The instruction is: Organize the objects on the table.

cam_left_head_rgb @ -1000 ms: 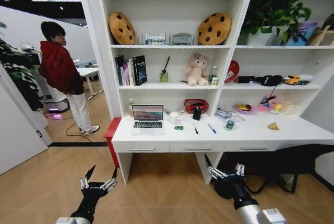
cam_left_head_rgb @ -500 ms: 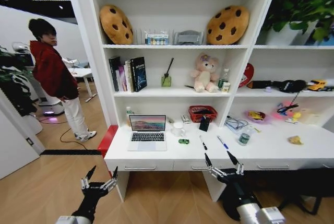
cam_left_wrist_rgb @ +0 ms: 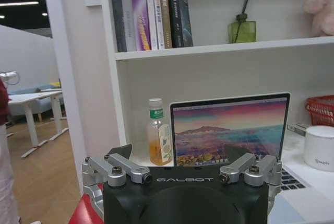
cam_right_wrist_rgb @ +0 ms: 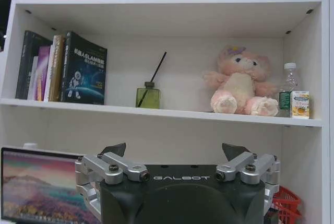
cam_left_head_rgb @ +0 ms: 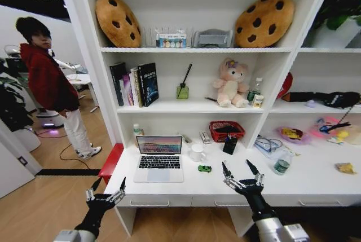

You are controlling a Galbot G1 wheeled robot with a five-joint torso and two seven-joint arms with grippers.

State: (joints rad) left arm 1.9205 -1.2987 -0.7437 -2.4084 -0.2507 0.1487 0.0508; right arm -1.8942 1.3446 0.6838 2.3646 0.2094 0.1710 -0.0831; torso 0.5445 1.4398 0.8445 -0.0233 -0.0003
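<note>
**Both grippers empty at desk front edge; clutter untouched**

The long white table (cam_left_head_rgb: 316, 183) stood beneath the white shelves (cam_left_head_rgb: 192, 50), its drawer row facing the robot. The silver laptop (cam_left_head_rgb: 159, 160) sat open at the table's left, screen lit, with a small bottle (cam_left_wrist_rgb: 158, 139) of amber liquid just beside its left rear corner. A white cup (cam_left_head_rgb: 197, 152) stood right of the laptop, and the green toy car (cam_left_head_rgb: 204, 168) lay in front of that cup. A small flat black object stood before a red basket (cam_left_head_rgb: 226, 130). A clear water bottle (cam_left_head_rgb: 282, 163) stood further right, and a yellow scrap (cam_left_head_rgb: 344, 168) lay near the right end.

The right gripper (cam_left_head_rgb: 242, 175) hung over the table's front edge, fingers spread, holding nothing. The left gripper (cam_left_head_rgb: 105, 192) hung near the table's left corner, likewise spread and empty.
</note>
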